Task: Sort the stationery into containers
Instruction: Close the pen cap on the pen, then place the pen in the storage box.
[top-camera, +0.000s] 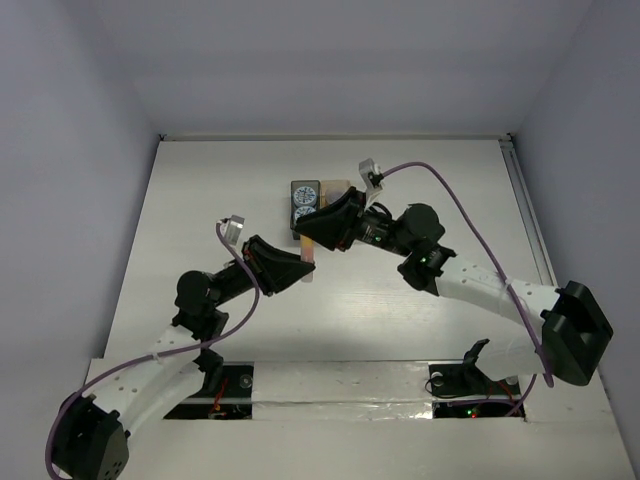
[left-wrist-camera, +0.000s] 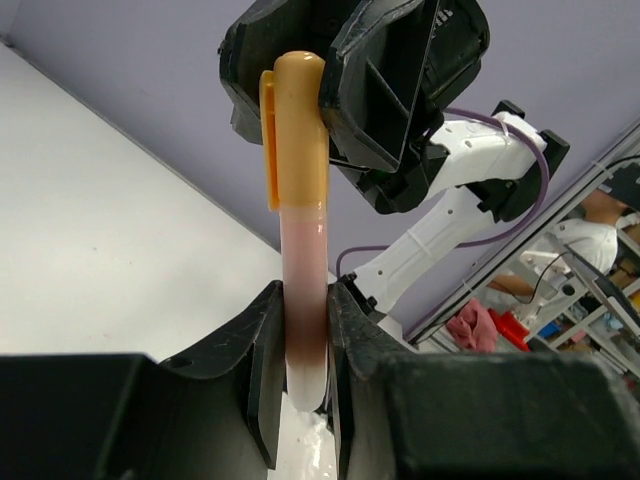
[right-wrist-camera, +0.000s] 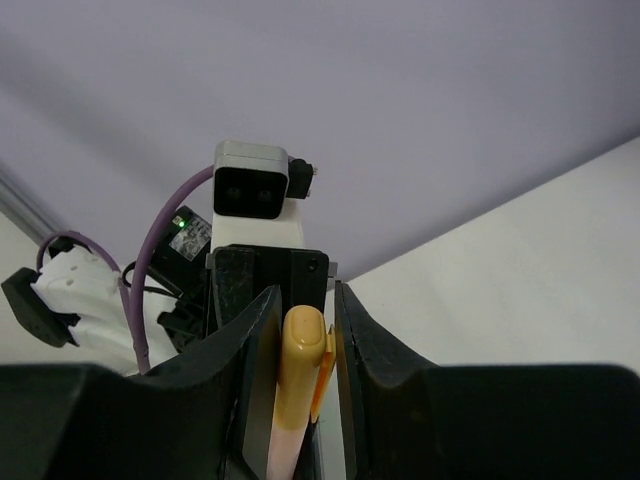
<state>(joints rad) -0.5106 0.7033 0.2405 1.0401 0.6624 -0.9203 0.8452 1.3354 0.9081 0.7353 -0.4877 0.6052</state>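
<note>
Orange cap risk: the two arms hold opposite ends of one pen (left-wrist-camera: 305, 270). Any pull apart could slide the orange cap (right-wrist-camera: 298, 365) off the pale pink barrel instead of passing the pen over.
Drop risk: if the left gripper (left-wrist-camera: 305, 330) lets go before the other hold is sure, the pen probably falls to the table (top-camera: 200, 200), short of the boxes.
Clip risk: the cap's clip (left-wrist-camera: 268, 140) lies against one right finger and could snag or twist the pen when it moves.
Left gripper: jaws pressed together on the lower barrel, with the pen standing up out of them.
Right gripper (right-wrist-camera: 300, 330): jaws drawn in against the cap on both sides, so it looks gripped. How firmly, I cannot tell.
Pen position: in the air between the two grippers, just on the near side of the containers (top-camera: 318, 197).
</note>
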